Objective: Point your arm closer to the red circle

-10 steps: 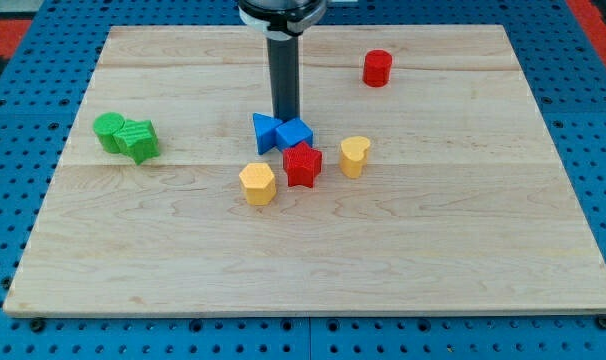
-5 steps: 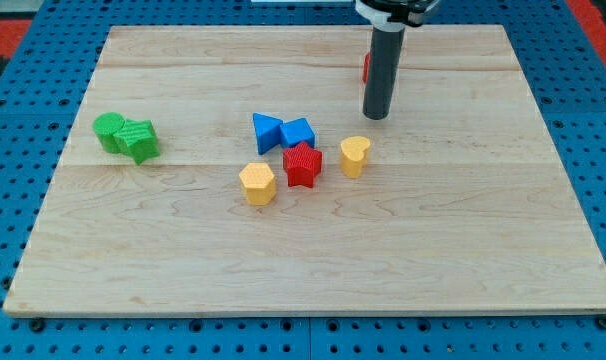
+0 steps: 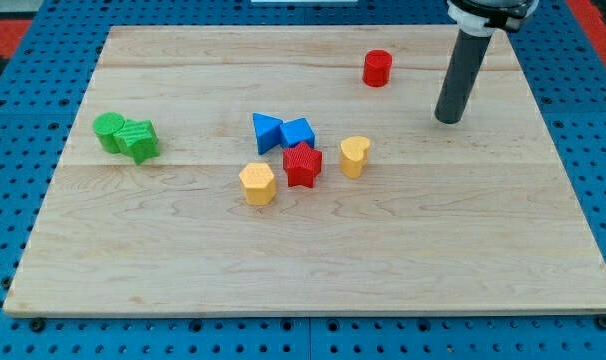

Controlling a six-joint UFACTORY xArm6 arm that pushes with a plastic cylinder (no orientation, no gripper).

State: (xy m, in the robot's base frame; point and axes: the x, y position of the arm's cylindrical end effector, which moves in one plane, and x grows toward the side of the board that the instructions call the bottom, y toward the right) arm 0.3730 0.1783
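Leftmost on the wooden board (image 3: 133, 260) sit two green blocks pressed together: a green round block (image 3: 109, 130) and, touching it on the view's right, a second green block (image 3: 139, 140) whose shape I cannot make out for certain. Both lie near the board's left edge, well apart from everything else.

Toward the middle comes a loose cluster. A yellow hexagon (image 3: 257, 183) stands at its lower left. Above it and slightly to the right, a blue triangle (image 3: 266, 132) touches a blue cube (image 3: 297, 132) on its right. Just below the blue cube sits a red star (image 3: 302, 165), close enough that the two seem to touch. A yellow heart (image 3: 354, 156) stands just right of the star, with a small gap between them.

Further right and toward the view's top, the red circle (image 3: 377, 68) stands alone, well apart from the cluster.

Right of that, the dark rod comes down from the view's top right corner, and my tip (image 3: 447, 120) rests on the board to the lower right of the red circle, near it but clearly apart, with bare wood between them. It touches no block. The arm carries no fingers, only this rod, so nothing is gripped.

Around the board runs a blue perforated base (image 3: 13, 130).
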